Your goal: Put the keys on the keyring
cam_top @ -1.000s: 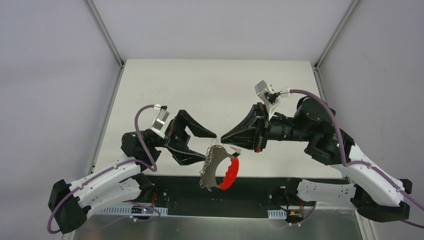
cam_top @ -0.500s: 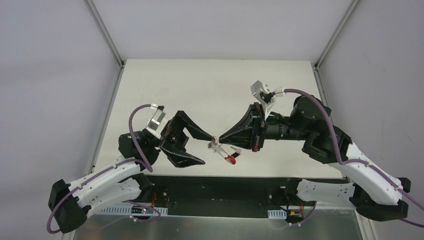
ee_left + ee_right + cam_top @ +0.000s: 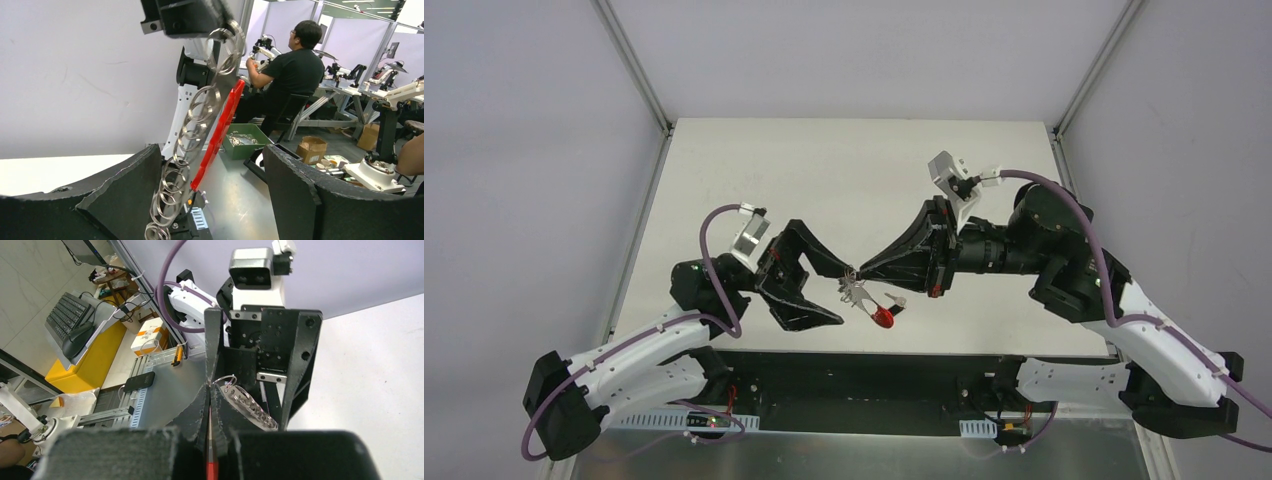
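Keyring (image 3: 871,303) clamped by its top edge in the right claw (image 3: 861,271), aloft over the tabletop (image 3: 824,180), apparently to let the wire loops dangle free. Left claw (image 3: 844,296) alongside, spread apart and empty.

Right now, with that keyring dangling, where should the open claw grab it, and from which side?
Probably the grey metal edge with the wire loops, low down: the right claw pinches the keyring at its top, and it hangs edge-on between the open fingers of the left claw, so closing on its flat sides from the left suits.
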`<action>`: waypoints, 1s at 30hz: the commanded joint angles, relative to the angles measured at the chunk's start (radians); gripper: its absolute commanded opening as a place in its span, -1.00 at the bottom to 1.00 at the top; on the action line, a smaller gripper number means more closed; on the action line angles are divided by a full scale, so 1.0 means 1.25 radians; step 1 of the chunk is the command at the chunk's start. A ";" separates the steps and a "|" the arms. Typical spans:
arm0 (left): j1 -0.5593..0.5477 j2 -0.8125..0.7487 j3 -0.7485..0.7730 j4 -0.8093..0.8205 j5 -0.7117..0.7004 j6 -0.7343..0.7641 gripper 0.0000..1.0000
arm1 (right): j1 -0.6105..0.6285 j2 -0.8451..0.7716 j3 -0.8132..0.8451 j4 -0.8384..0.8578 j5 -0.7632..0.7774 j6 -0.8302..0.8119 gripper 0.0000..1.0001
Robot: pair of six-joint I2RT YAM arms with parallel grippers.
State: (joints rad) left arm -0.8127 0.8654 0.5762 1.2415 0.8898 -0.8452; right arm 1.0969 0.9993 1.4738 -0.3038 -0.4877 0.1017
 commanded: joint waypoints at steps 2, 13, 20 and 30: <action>-0.007 0.018 0.029 0.031 0.007 0.028 0.49 | 0.002 0.018 0.051 0.033 -0.032 -0.010 -1.00; -0.011 0.029 0.043 0.067 0.062 0.000 -0.23 | 0.002 0.020 0.055 0.016 -0.001 -0.042 -1.00; -0.013 0.022 0.054 0.043 0.044 -0.025 -1.00 | 0.001 -0.004 0.030 -0.007 0.072 -0.063 -1.00; -0.016 0.032 0.057 0.073 -0.010 -0.071 -1.00 | 0.001 -0.114 -0.116 0.052 0.070 -0.142 -1.00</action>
State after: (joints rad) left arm -0.8253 0.9100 0.6018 1.2156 0.9142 -0.8921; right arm 1.0981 0.9043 1.3792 -0.2974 -0.3878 -0.0116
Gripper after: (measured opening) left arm 0.051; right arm 0.005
